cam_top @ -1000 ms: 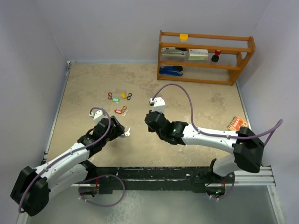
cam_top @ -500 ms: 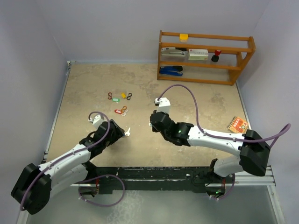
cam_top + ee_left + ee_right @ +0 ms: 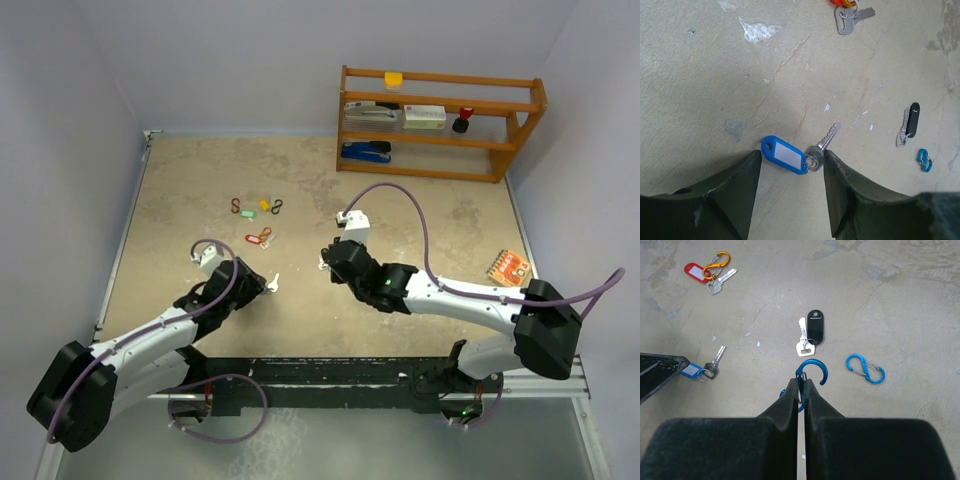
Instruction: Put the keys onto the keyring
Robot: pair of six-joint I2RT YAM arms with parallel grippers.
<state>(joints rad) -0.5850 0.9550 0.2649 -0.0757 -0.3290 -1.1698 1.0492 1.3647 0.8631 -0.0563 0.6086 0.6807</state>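
Note:
In the left wrist view my left gripper (image 3: 791, 155) is open low over the table. A silver key (image 3: 823, 144) with a blue tag (image 3: 784, 155) lies between its fingertips, apart from both. In the right wrist view my right gripper (image 3: 801, 381) is shut on a blue S-shaped clip (image 3: 812, 371), the keyring, with its open hook poking out past the fingertips. A key with a black tag (image 3: 815, 327) lies just beyond it. The blue-tag key (image 3: 704, 371) lies to its left. In the top view the grippers (image 3: 262, 285) (image 3: 327, 262) face each other mid-table.
A second blue S-clip (image 3: 865, 368) lies right of the held one. A red tag with an orange clip and key (image 3: 710, 270) lies further out. More tags and clips (image 3: 256, 207) lie at the back left. A wooden shelf (image 3: 440, 120) stands at the back right, an orange packet (image 3: 508, 266) at the right edge.
My right arm has shifted a little to the right and settled, with the clip still in it. My left gripper has edged up to the blue-tag key.

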